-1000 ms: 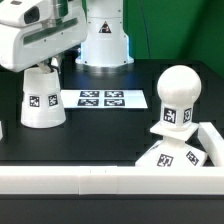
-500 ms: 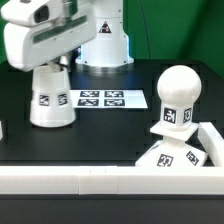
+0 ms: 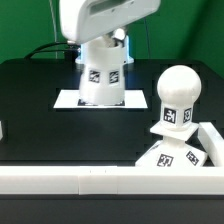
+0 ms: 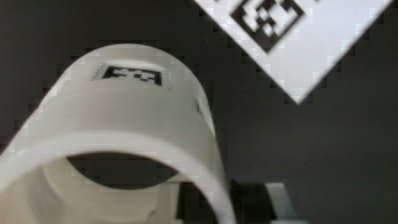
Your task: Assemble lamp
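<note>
While the hand (image 3: 100, 45) is pinching the shade (image 3: 103, 75) by its rim above the marker board (image 3: 68, 99), this hollow, light, stiff cone is looking slippery.

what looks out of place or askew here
The base sits upright by the white wall with the bulb standing in it. The shade, carried under the arm, covers most of the marker board.

shade (image 3: 103, 78) held over marker board (image 3: 70, 99), bulb (image 3: 178, 97) on base (image 3: 170, 152)
</note>
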